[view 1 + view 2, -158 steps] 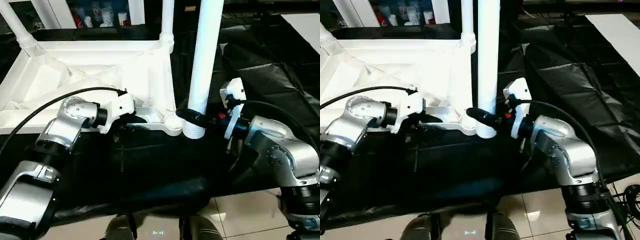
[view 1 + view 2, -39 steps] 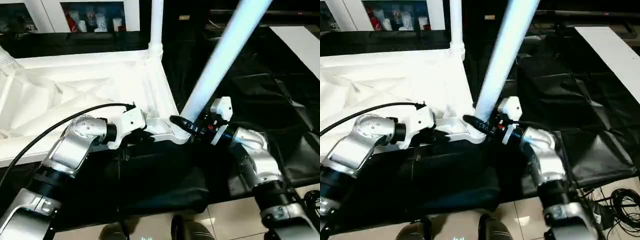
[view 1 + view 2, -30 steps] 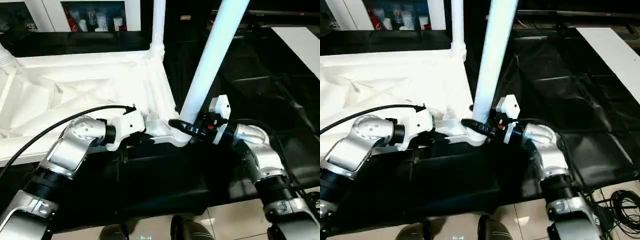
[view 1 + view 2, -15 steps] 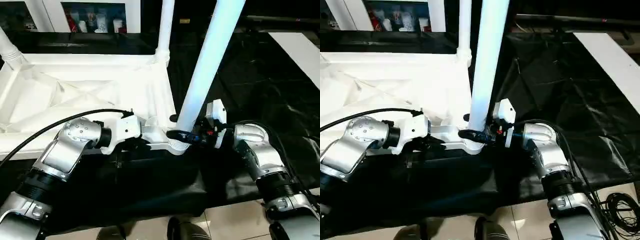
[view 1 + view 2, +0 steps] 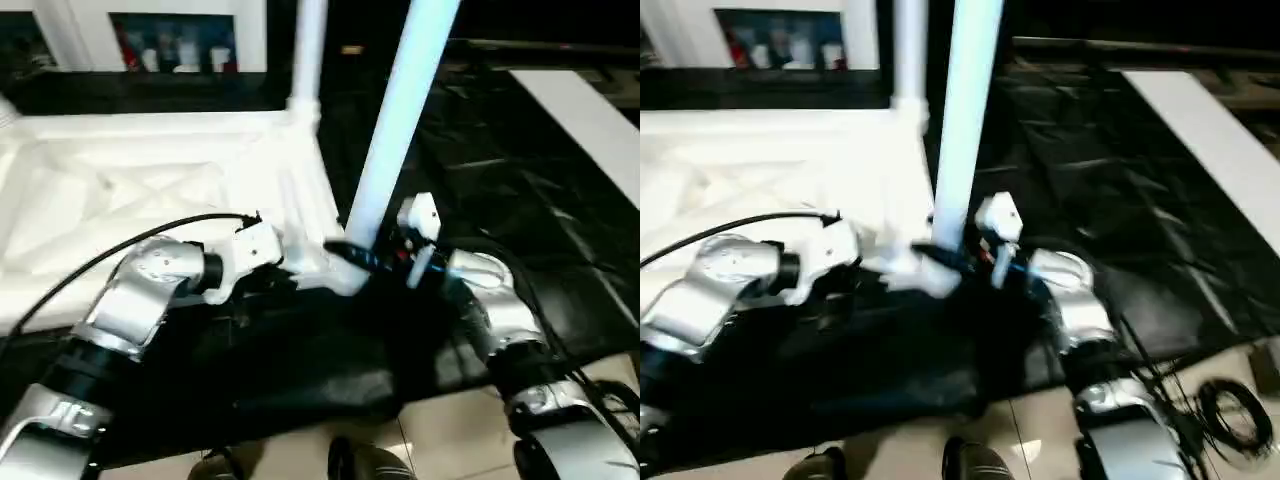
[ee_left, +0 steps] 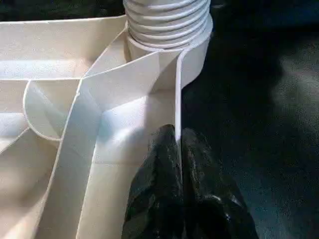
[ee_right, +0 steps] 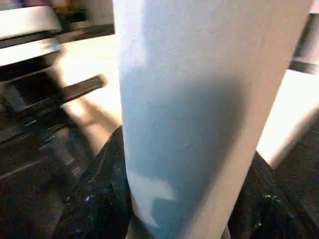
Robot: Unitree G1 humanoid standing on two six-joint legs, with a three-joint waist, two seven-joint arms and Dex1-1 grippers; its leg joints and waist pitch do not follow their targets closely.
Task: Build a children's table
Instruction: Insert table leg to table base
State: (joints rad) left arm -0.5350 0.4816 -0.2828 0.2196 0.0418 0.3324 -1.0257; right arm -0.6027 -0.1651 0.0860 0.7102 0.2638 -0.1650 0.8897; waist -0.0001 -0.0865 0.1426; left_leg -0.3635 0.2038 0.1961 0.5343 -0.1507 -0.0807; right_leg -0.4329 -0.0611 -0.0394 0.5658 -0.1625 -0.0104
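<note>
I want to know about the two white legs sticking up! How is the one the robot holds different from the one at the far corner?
The held leg looks thicker, being nearer, and leans; the far leg stands straight. The right gripper grips the held leg; nothing touches the far leg. Both are white tubes.

The white plastic tabletop (image 5: 150, 190) lies upside down, its ribbed underside facing up, with raised diagonal ribs crossing shallow panels. It spreads from the centre of the head views toward nine o'clock. At its near right corner sits a round socket (image 6: 172, 47), and a long white tubular leg (image 5: 395, 130) stands in it, its ridged flared end (image 6: 167, 20) seated at the socket mouth. The leg leans slightly, its upper part running toward one o'clock and out of the picture. A second white leg (image 5: 305, 50) stands upright in the far right corner socket, at twelve o'clock from the first.
</note>
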